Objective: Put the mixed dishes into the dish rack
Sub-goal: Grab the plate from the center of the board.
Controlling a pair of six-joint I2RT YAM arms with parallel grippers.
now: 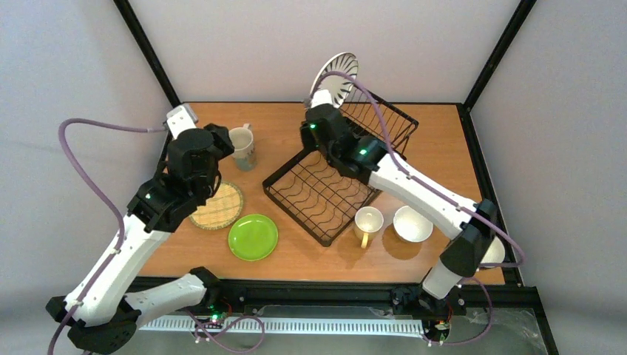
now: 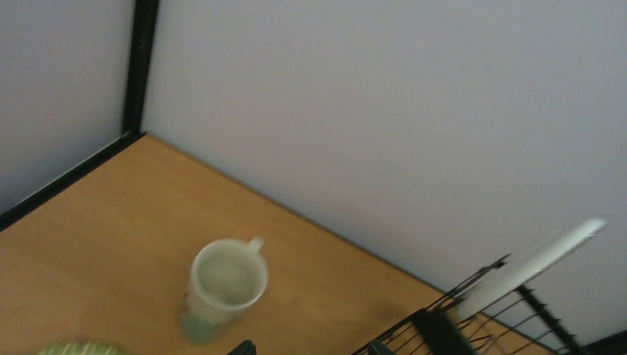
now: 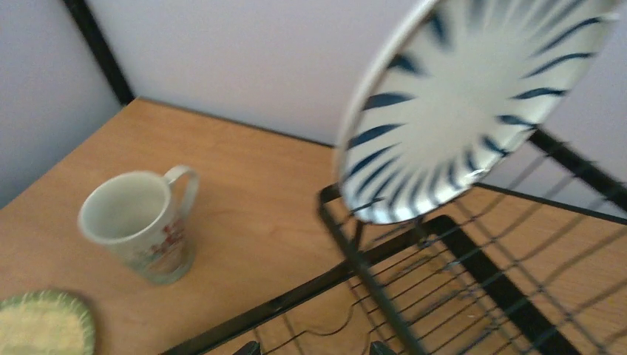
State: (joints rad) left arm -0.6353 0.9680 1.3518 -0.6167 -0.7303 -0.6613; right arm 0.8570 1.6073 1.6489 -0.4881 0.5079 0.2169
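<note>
The black-and-white striped plate (image 1: 336,74) (image 3: 466,103) stands on edge at the back corner of the black wire dish rack (image 1: 318,194) (image 3: 444,296). My right gripper (image 1: 319,101) (image 3: 314,349) hovers open and empty over the rack's rim, just below the plate. A pale mug (image 1: 242,145) (image 2: 222,285) (image 3: 140,222) stands upright left of the rack. My left gripper (image 1: 224,139) (image 2: 310,351) is open beside it, holding nothing. The bamboo plate (image 1: 218,205) and lime-green plate (image 1: 253,237) lie flat at front left. A second mug (image 1: 367,222) and a white bowl (image 1: 412,223) sit right of the rack.
A small white dish (image 1: 494,253) shows partly behind the right arm's elbow near the table's right edge. Black frame posts and grey walls close the back and sides. The rack's taller basket section (image 1: 381,122) rises at the back.
</note>
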